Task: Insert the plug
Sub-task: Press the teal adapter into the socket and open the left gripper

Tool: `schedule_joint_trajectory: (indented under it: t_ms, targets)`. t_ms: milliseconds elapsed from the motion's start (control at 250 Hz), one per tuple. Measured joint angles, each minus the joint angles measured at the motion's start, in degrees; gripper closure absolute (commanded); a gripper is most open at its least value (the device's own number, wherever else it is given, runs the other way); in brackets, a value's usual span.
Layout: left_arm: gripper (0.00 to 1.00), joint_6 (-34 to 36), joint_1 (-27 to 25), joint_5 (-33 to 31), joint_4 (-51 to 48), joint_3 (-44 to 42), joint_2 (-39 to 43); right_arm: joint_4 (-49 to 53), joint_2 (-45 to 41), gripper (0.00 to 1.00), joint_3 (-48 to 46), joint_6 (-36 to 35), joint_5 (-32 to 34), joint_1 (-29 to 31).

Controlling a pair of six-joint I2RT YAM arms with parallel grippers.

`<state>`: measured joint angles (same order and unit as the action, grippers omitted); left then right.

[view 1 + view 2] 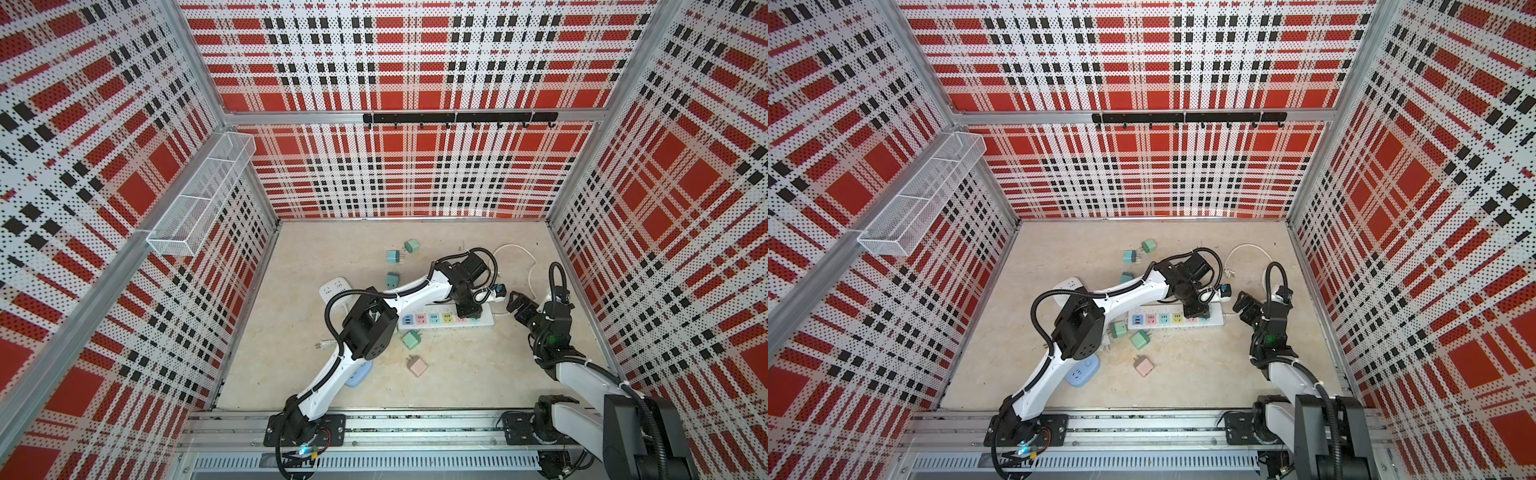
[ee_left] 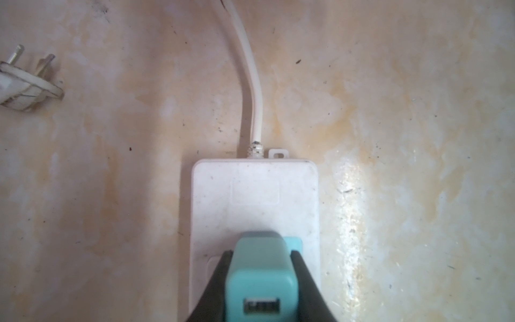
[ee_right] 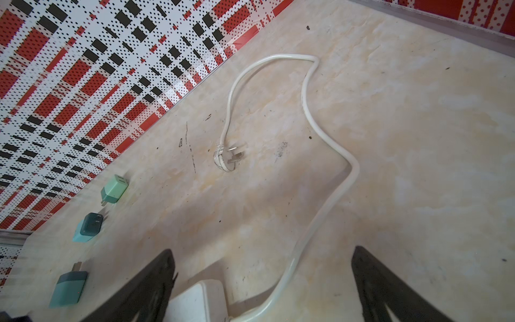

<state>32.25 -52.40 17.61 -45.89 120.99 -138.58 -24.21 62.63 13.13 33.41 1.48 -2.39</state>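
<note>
**Plug over strip**

In a top view the left pincer point(image 1: 466, 311) is hanging over the power strip point(image 1: 432, 321), the right pincer point(image 1: 512, 303) gaping nearby. Left wrist view: it is clamping the teal plug point(image 2: 260, 267) at the strip's cord end. Right wrist view: the white cord point(image 3: 306, 111) is snaking across the tabletop point(image 3: 418, 167).

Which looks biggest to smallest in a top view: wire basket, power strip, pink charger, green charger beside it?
1. wire basket, though it hangs nearer the camera.
2. power strip, partly hidden.
3. pink charger and green charger look alike; not ranked.
</note>
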Motion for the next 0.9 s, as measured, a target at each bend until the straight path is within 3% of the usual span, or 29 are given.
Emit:
schedule_joint_trajectory:
  t_ms: [68, 76, 84, 88, 100, 416, 544, 688, 900]
  targets:
    - [0.55, -0.63, 0.0, -0.07, -0.02, 0.09, 0.0, 0.0, 0.0, 0.0, 0.0, 0.0, -0.02, 0.0]
    - [0.43, -0.72, 0.0, -0.07, -0.02, 0.11, 0.0, 0.0, 0.0, 0.0, 0.0, 0.0, -0.02, 0.0]
    - [0.14, -0.72, 0.0, -0.07, -0.02, 0.13, -0.02, 0.0, 0.0, 0.0, 0.0, 0.0, -0.02, 0.0]
    - [0.07, -0.74, 0.0, -0.07, -0.02, 0.13, -0.02, 0.0, 0.0, 0.0, 0.0, 0.0, -0.02, 0.0]
    - [0.0, -0.85, 0.0, -0.17, 0.0, 0.17, -0.04, 0.0, 0.0, 0.0, 0.0, 0.0, -0.02, 0.0]
    - [0.01, -2.84, -0.04, -2.62, 0.0, 0.72, -0.11, 0.0, 0.0, 0.0, 0.02, -0.17, -0.07, 0.0]
    - [0.01, -4.22, -0.13, -3.65, 1.79, -2.29, 4.02, 0.0, 0.0, 0.0, 0.07, -0.26, -0.24, 0.0]
    - [0.01, -7.5, -0.63, -6.58, 7.56, -14.36, 17.27, 0.02, 0.35, 0.0, 0.15, -0.42, -0.85, 0.0]
    - [0.01, -12.61, -6.71, -18.91, 24.57, -43.21, 47.56, -0.07, 1.16, 0.0, 0.79, -0.83, -1.95, 0.0]
